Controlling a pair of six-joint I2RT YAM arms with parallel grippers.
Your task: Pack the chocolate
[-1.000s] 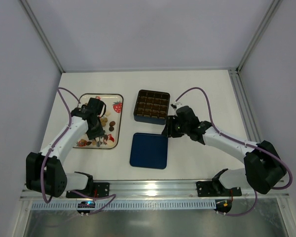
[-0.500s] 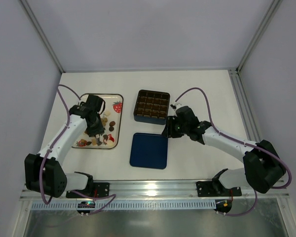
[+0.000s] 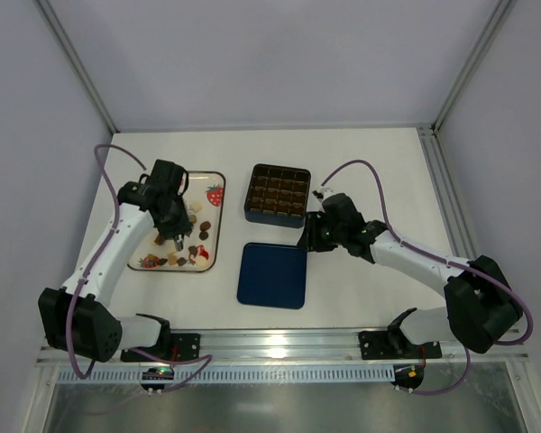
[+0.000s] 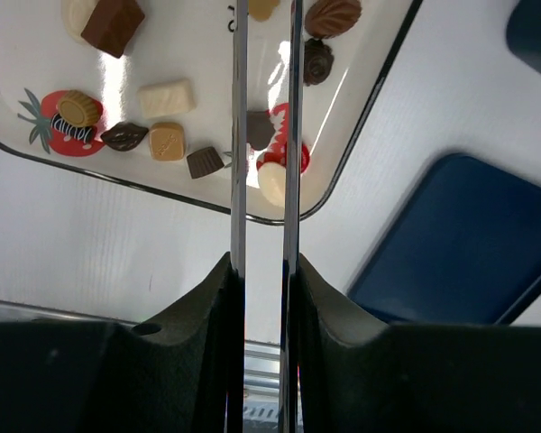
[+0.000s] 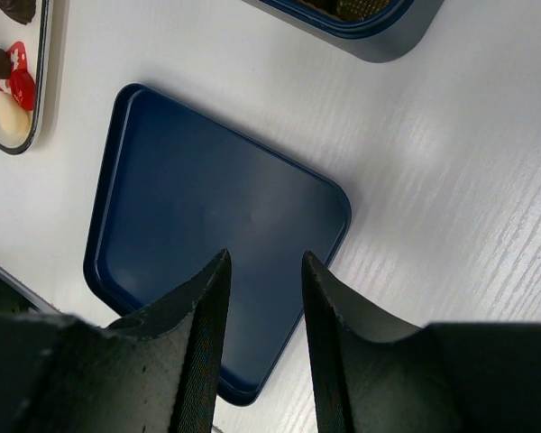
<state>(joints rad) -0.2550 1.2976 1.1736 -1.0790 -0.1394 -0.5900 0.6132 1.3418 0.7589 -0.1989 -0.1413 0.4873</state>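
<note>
arms (image 3: 117, 253) — white links, black joints; purple cables (image 3: 104, 167) | left hand (image 3: 176, 239) — thin metal blades; right hand (image 5: 264, 266) black

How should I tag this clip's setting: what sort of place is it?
Probably a robot test cell: a white table enclosed by blank panels, two arms bolted to a metal rail, chocolates staged on a tray.

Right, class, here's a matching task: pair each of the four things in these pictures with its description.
Things:
1. tray
2. box
3. lid
4. right gripper

Descriptions:
A. flat, dark blue, nothing in it
B. open, holding nothing
C. carries loose chocolates
D. has a brown grid inside

Pairs: 1-C, 2-D, 3-A, 4-B
</note>
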